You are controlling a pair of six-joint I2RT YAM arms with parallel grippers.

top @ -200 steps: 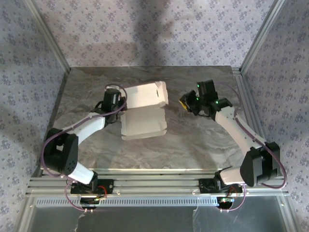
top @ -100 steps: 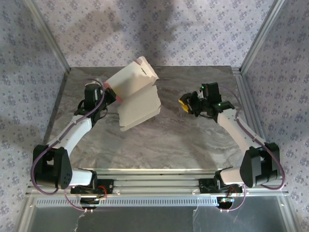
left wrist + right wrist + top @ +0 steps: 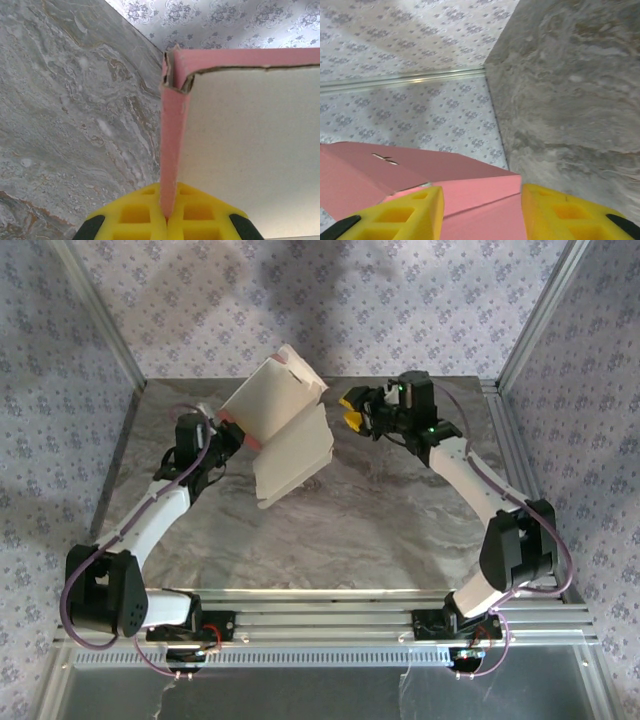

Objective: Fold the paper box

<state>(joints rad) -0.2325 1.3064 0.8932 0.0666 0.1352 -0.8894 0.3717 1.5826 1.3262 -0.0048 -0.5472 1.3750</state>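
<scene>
Top external view shows the thin pink-red cardboard paper box (image 3: 285, 435), pale reverse facing up, half-opened and held tilted over the far-left part of the grey marbled table (image 3: 400, 520), with bare tabletop on its near and right sides. The left gripper (image 3: 167, 215) is clenched on a pink flap that stands edge-on between its yellow pads. The right gripper (image 3: 481, 210) hangs just beside the box's far right edge, jaws spread.

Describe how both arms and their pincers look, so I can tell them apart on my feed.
The left arm and right arm match: white links, black joints, purple cables looping alongside. The left pincer and right pincer have yellow fingers with square cut-outs and black ends. Small green lights glow on the right wrist.
</scene>
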